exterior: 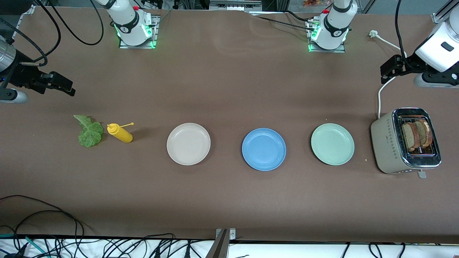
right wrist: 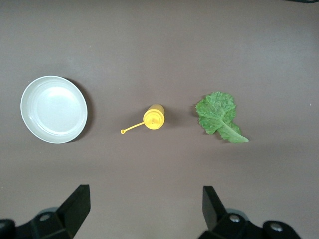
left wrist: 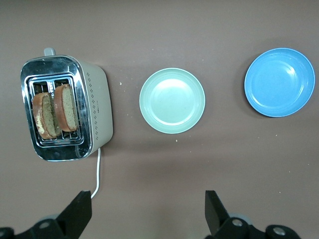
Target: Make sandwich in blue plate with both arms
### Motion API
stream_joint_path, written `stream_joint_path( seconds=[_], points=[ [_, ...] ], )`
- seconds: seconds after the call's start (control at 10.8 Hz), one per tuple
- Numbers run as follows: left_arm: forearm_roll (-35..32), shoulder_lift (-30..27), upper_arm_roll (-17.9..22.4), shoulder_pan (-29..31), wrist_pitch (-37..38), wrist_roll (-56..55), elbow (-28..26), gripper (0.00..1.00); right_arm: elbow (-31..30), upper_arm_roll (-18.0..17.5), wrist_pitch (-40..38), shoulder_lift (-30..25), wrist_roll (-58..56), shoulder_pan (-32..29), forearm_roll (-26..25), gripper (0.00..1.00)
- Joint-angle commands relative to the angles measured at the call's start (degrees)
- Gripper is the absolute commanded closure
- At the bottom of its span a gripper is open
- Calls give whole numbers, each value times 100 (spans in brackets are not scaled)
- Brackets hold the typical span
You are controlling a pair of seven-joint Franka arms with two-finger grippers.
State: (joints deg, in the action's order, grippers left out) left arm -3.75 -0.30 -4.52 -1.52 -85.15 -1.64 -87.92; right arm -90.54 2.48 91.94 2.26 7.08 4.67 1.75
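Observation:
The blue plate (exterior: 264,149) (left wrist: 279,82) lies bare in the middle of the table, between two other plates. Two brown bread slices (exterior: 417,134) (left wrist: 55,112) stand upright in the toaster's slots. A crinkled green lettuce leaf (exterior: 89,132) (right wrist: 218,115) lies flat on the table toward the right arm's end. My left gripper (exterior: 386,73) (left wrist: 148,209) hangs open and holds nothing, over the white cord beside the toaster. My right gripper (exterior: 64,86) (right wrist: 145,206) is open too and holds nothing, over bare table close to the lettuce.
A beige toaster (exterior: 383,143) (left wrist: 97,109) stands at the left arm's end. A mint-green plate (exterior: 332,144) (left wrist: 172,100) lies between it and the blue plate. A beige plate (exterior: 188,143) (right wrist: 54,109) and a yellow squeeze bottle (exterior: 120,133) (right wrist: 153,117) sit toward the lettuce.

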Motion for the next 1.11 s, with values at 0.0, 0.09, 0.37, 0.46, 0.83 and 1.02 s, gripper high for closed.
stream_joint_path(
  seconds=[0.0, 0.09, 0.37, 0.46, 0.83, 1.02],
  points=[
    [41, 91, -49, 73, 51, 6, 179, 0, 81, -20, -53, -16, 127, 8, 115, 0],
    [41, 91, -49, 73, 51, 15, 188, 0, 80, -20, -45, -15, 110, 16, 115, 0],
    [6, 91, -49, 73, 51, 15, 179, 0, 46, -37, -176, -15, 127, 34, 115, 0],
    [6, 100, -49, 73, 51, 24, 188, 0, 45, -37, -185, -15, 127, 34, 115, 0],
    [24, 109, -49, 73, 51, 24, 188, 0, 45, -46, -185, -7, 163, 52, 106, 0],
    [33, 109, -49, 73, 51, 15, 188, 0, 45, -46, -177, 2, 145, 52, 115, 0]
  ],
)
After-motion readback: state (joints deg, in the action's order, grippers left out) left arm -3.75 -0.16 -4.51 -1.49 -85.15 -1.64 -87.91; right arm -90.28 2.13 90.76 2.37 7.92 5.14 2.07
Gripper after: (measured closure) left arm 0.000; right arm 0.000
